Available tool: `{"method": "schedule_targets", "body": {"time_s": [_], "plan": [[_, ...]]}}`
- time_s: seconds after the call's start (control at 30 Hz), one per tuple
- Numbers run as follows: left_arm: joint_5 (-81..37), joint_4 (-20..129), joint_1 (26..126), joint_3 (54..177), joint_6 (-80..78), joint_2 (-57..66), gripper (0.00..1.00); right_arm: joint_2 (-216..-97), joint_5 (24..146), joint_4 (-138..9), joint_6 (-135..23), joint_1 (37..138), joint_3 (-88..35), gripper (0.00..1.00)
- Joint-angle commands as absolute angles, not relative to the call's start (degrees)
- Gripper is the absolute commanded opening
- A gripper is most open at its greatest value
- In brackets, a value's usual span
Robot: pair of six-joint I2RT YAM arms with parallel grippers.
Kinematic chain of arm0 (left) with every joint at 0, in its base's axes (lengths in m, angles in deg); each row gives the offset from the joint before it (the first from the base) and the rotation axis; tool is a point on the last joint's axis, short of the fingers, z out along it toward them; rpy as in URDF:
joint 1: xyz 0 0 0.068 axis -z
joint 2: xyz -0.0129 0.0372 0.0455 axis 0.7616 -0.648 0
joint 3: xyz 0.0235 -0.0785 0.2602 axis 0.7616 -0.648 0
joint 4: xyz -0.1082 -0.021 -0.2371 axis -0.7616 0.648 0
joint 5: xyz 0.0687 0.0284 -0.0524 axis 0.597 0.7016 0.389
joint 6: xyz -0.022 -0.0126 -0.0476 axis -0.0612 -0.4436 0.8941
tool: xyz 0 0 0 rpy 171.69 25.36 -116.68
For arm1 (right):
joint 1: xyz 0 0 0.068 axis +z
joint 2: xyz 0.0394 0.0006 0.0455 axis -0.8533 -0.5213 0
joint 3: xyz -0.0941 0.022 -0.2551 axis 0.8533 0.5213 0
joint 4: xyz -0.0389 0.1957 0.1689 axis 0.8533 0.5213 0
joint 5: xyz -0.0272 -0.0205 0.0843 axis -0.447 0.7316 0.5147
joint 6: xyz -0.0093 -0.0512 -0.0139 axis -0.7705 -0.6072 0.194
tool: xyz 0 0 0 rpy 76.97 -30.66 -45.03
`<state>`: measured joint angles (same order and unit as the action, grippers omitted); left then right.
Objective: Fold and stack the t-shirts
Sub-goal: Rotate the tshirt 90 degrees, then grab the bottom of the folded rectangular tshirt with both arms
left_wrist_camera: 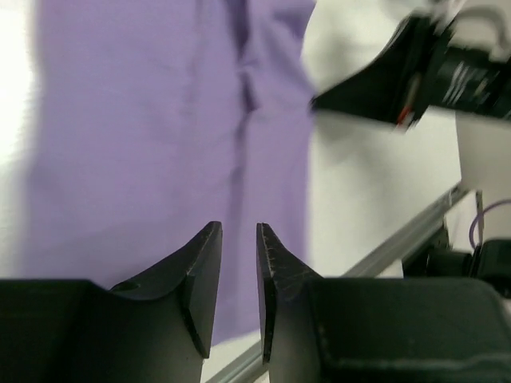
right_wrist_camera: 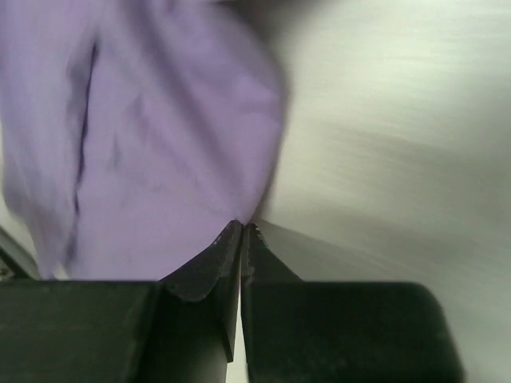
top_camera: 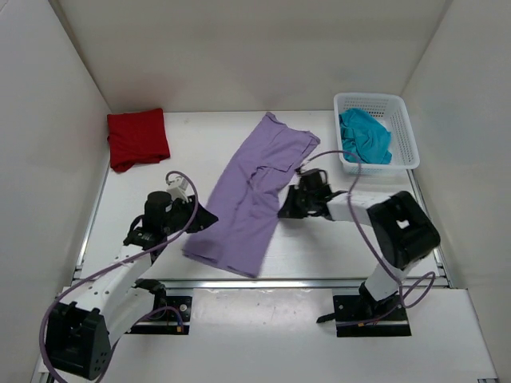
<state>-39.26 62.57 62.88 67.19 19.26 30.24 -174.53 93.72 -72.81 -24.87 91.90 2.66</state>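
Note:
The lavender t-shirt [top_camera: 247, 195] lies spread diagonally across the middle of the table. It fills much of the left side of the left wrist view [left_wrist_camera: 160, 120] and the left half of the right wrist view [right_wrist_camera: 160, 136]. My right gripper [top_camera: 285, 209] is at the shirt's right edge, its jaws shut with the cloth edge pinched at the tips [right_wrist_camera: 242, 226]. My left gripper [top_camera: 201, 217] is at the shirt's left edge, its jaws a narrow gap apart with nothing between them [left_wrist_camera: 238, 230]. The deep red t-shirt [top_camera: 137, 137] lies folded at the back left. The teal t-shirt [top_camera: 365, 136] lies bunched in the basket.
A white mesh basket [top_camera: 403, 120] stands at the back right. White walls close in the table on three sides. A metal rail [top_camera: 303, 281] runs along the table's near edge. My right arm shows at the top right of the left wrist view [left_wrist_camera: 431, 68].

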Motion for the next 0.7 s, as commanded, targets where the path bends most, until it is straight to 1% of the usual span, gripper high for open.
{"method": "schedule_targets", "body": {"time_s": [0.0, 0.03, 0.1, 0.17, 0.2, 0.23, 0.27, 0.3, 0.4, 0.47, 0.5, 0.53, 0.6, 0.63, 0.67], "plan": [[-36.27, 62.23, 67.79, 67.96, 18.19, 28.17, 0.35, -167.85, 102.48, -59.65, -37.9, 82.59, 5.92, 0.0], [-35.82, 62.85, 69.36, 68.22, 18.01, 27.21, 0.36, -165.75, 103.54, -57.89, -39.56, 80.14, 7.4, 0.0], [-34.25, 64.34, 70.95, 68.05, 16.97, 26.76, 0.37, -162.41, 103.9, -57.44, -40.28, 77.04, 10.04, 0.06], [-32.05, 67.32, 72.8, 67.26, 15.39, 27.54, 0.43, -158.89, 103.64, -56.56, -40.64, 74.94, 11.72, 0.27], [-30.39, 68.38, 73.5, 67.0, 14.42, 27.81, 0.46, -157.57, 103.47, -56.47, -40.2, 74.66, 11.81, 0.32], [-29.59, 70.04, 74.12, 66.12, 13.89, 28.42, 0.47, -154.51, 103.12, -56.21, -38.89, 74.57, 13.12, 0.42], [-29.32, 71.45, 74.82, 64.81, 13.88, 28.69, 0.49, -151.26, 102.85, -56.46, -37.92, 75.1, 15.31, 0.48], [-29.23, 72.34, 76.05, 64.1, 13.97, 29.04, 0.52, -148.1, 102.59, -55.68, -36.17, 75.45, 16.02, 0.5], [-25.82, 73.57, 80.88, 63.39, 15.98, 29.57, 0.57, -139.12, 100.23, -53.67, -32.65, 77.46, 23.05, 0.49], [-23.35, 75.41, 83.79, 63.56, 16.43, 29.31, 0.57, -130.35, 98.12, -49.63, -28.35, 82.28, 27.35, 0.49], [-23.08, 75.51, 83.97, 63.22, 16.95, 29.57, 0.58, -128.74, 97.41, -48.39, -27.46, 83.7, 28.33, 0.49], [-22.29, 75.68, 84.14, 63.48, 17.13, 30.01, 0.59, -124.99, 96.45, -46.38, -25.1, 85.98, 29.9, 0.46], [-21.67, 77.61, 84.93, 64.26, 17.31, 30.45, 0.59, -120.14, 97.93, -44.7, -20.36, 89.85, 33.68, 0.45], [-20.1, 78.32, 85.98, 64.36, 17.66, 30.01, 0.6, -118.46, 98.28, -43.65, -18.77, 91.95, 34.13, 0.43], [-18.87, 78.84, 86.51, 64.36, 18.44, 30.18, 0.59, -117.92, 97.93, -43.29, -17.88, 93.37, 34.48, 0.43]]}}
